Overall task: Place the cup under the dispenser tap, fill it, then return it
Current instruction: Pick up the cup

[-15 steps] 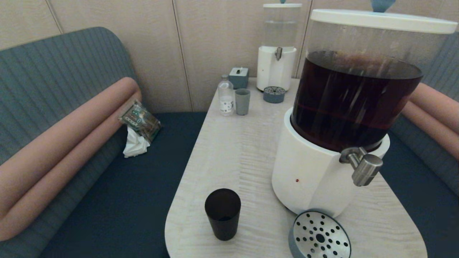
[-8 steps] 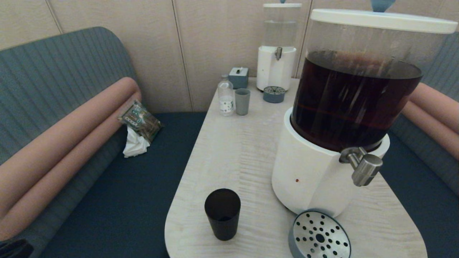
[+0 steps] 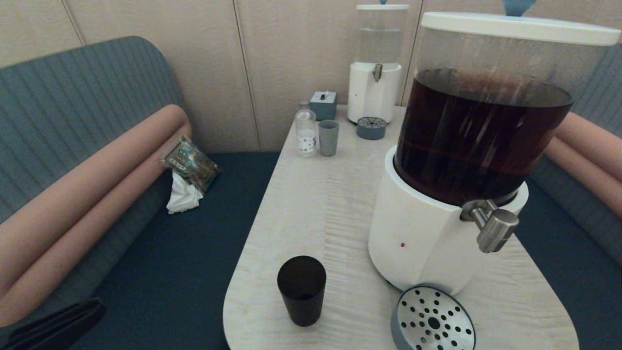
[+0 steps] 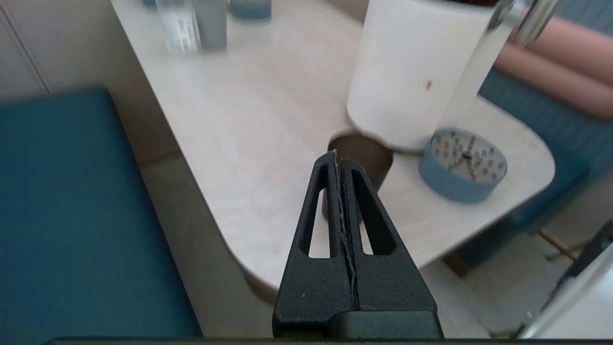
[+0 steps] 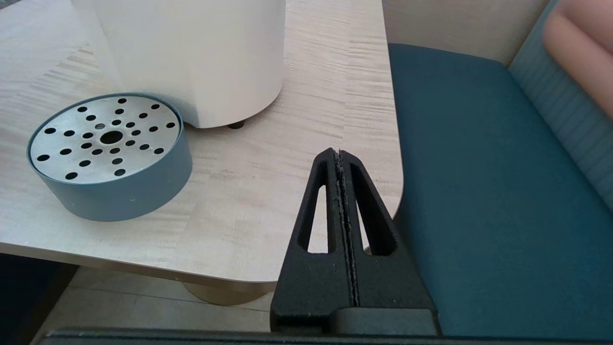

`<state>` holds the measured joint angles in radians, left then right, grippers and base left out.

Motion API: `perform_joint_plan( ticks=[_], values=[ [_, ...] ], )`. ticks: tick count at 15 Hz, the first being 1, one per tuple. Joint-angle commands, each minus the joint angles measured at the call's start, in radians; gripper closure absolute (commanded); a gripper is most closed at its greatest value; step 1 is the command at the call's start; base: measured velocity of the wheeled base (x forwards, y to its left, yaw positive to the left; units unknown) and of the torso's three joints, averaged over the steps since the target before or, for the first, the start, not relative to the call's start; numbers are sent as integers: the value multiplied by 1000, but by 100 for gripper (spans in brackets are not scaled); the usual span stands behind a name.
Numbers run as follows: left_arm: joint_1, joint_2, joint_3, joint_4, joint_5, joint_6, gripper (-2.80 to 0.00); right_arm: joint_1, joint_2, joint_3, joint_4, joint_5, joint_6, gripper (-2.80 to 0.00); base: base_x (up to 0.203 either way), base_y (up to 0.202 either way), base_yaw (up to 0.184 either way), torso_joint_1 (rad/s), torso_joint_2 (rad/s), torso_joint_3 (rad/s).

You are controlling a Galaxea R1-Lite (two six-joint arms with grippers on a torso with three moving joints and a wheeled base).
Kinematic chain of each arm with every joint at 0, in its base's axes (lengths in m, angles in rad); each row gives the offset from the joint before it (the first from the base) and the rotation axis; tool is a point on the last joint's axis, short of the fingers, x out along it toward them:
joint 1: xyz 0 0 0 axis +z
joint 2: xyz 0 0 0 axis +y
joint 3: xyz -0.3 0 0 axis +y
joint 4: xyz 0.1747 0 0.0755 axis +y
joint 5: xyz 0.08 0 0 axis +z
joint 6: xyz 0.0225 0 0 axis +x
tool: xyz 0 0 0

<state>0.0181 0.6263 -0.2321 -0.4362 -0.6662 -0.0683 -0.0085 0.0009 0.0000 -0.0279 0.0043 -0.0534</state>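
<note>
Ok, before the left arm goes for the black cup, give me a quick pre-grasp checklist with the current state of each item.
1. Cup upright on the table, near the front edge, open side up: ok.
2. Left pincer open for a grasp: not ok, fingers pressed together, off the table's front-left, pointing toward the cup.
3. Drip tray sitting below the dispenser tap: ok, nothing on it.
4. Room around the cup: ok, the dispenser base stands apart to its right.
5. Cup empty: cannot tell, its inside is dark.
6. Right pincer out of the way: ok, shut, off the table's front-right corner.
</note>
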Motion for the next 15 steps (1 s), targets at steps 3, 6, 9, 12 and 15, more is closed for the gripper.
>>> perform_joint_plan(
  ticks=[3, 6, 9, 12, 15],
  values=[
    [0, 61, 15, -26, -4, 7, 0, 1, 1, 6, -1, 0, 0, 0, 0, 0, 0, 0, 0, 0],
    [0, 91, 13, -32, -6, 25, -280, 0, 1, 6, -1, 0, 0, 0, 0, 0, 0, 0, 0, 0],
    [0, 161, -1, -33, -74, 33, -280, 1, 1, 6, 0, 2, 0, 0, 0, 0, 0, 0, 0, 0],
    [0, 283, -25, -101, -171, 51, -280, 0, 1, 6, 3, 2, 1, 0, 0, 0, 0, 0, 0, 0],
    [0, 425, -39, -242, -257, 55, -280, 1, 1, 6, 3, 2, 1, 0, 0, 0, 0, 0, 0, 0]
  ],
)
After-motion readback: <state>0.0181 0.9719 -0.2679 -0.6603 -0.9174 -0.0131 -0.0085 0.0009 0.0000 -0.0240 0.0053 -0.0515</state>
